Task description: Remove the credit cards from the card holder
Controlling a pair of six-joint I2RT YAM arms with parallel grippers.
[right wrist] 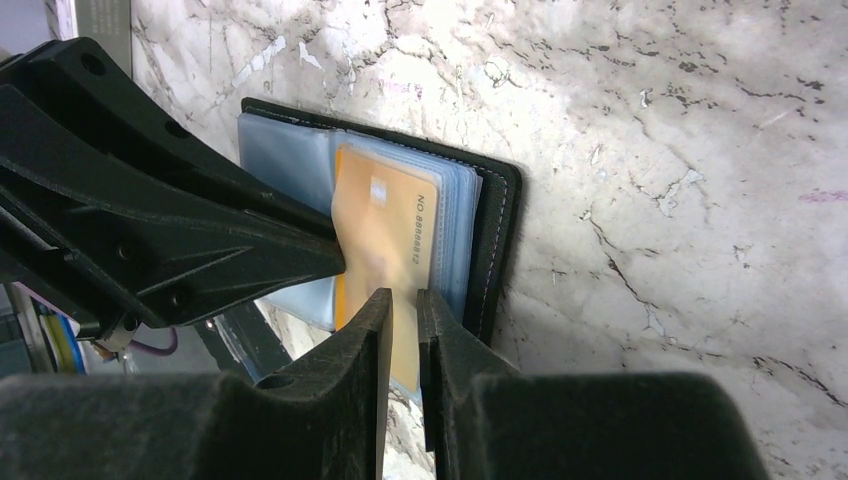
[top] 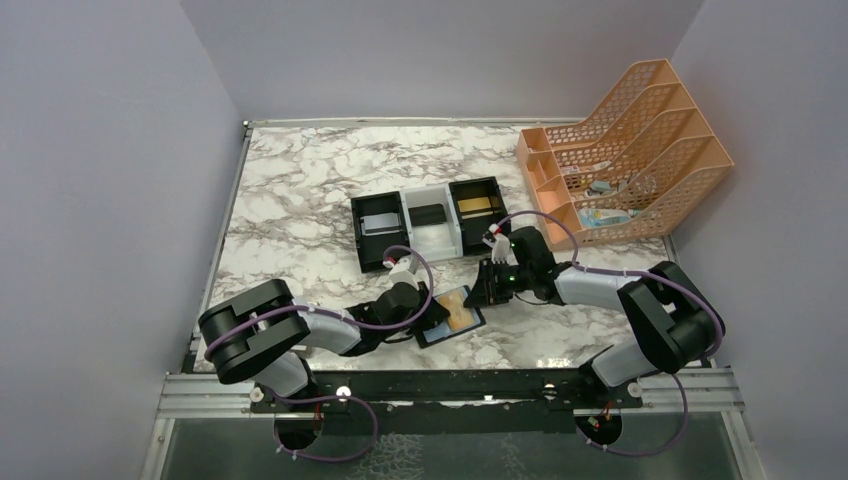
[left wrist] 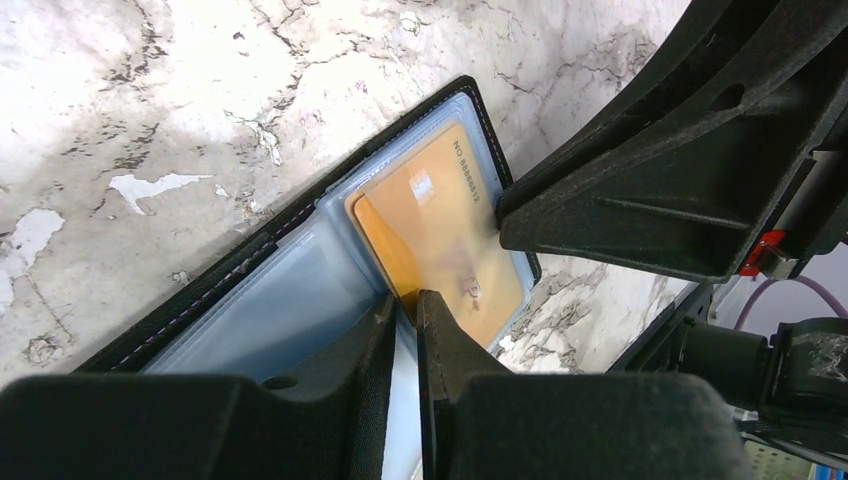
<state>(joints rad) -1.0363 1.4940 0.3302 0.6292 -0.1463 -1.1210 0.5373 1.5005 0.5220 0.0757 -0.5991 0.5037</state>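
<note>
Card holder (top: 450, 320) lies open on bench (top: 300, 190) near arm bases, btw both hands. Left hand (left wrist: 408, 300) fingers together, closing on gold-tan card's edge at fold, to pull it out. Right hand (right wrist: 405, 300) pins holder, pressing on pocket over gold-tan card (left wrist: 440, 215), which seems partly out of pocket. Card thin, light, stiff, slick; sleeve soft, clingy. Grip long edge at fold, pull flat along pocket. Farther back: tray (top: 357, 235)

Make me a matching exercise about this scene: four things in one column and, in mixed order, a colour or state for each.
1 card holder
2 credit card
3 file rack
4 three-compartment tray

a orange lattice, far right
b black cover, lying open
c gold-tan, with a printed number
d black, white and black sections

Pairs: 1-b, 2-c, 3-a, 4-d
</note>
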